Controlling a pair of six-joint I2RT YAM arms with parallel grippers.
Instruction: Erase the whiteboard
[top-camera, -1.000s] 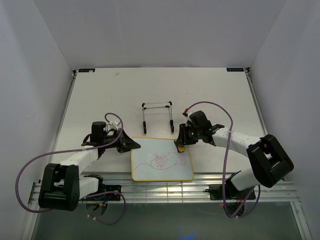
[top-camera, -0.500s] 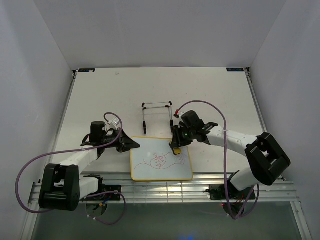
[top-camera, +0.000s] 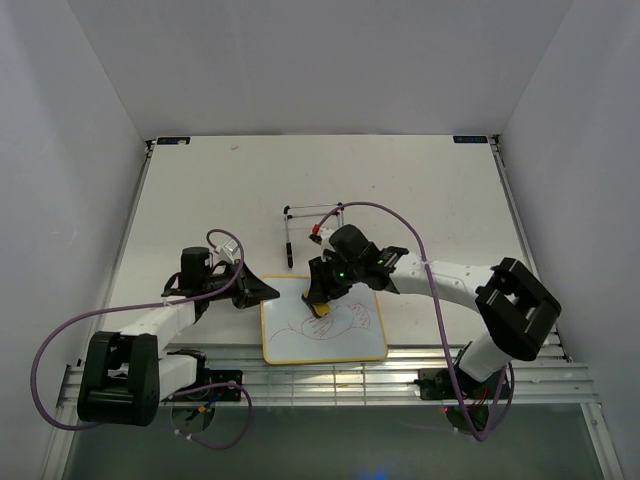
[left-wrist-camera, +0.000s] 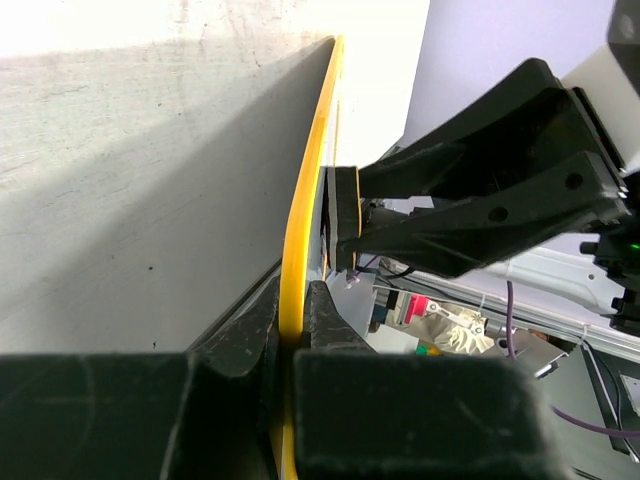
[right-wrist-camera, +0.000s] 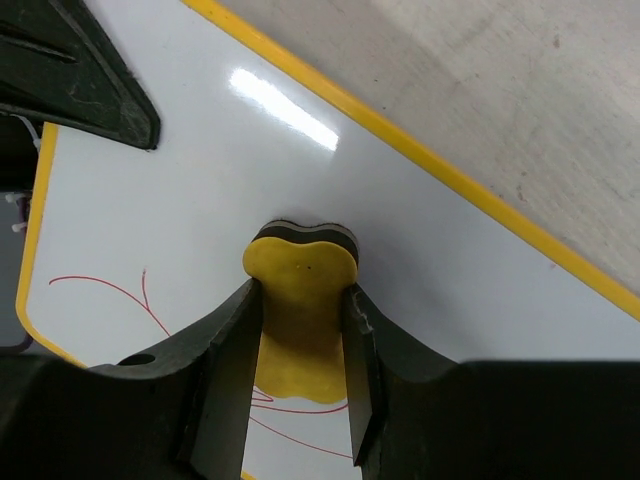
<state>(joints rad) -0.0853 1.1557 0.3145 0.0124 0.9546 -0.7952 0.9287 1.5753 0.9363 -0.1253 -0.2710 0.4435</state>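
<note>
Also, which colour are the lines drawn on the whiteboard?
Red: thin lines on the whiteboard beside the eraser, best seen in the right wrist view.

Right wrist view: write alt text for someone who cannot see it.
The right gripper clamps a yellow eraser against the whiteboard. Red scribbles show below it; the board's yellow frame runs diagonally past the table.

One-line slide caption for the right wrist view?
Right tool grips the yellow eraser against the whiteboard, red lines close by.
</note>
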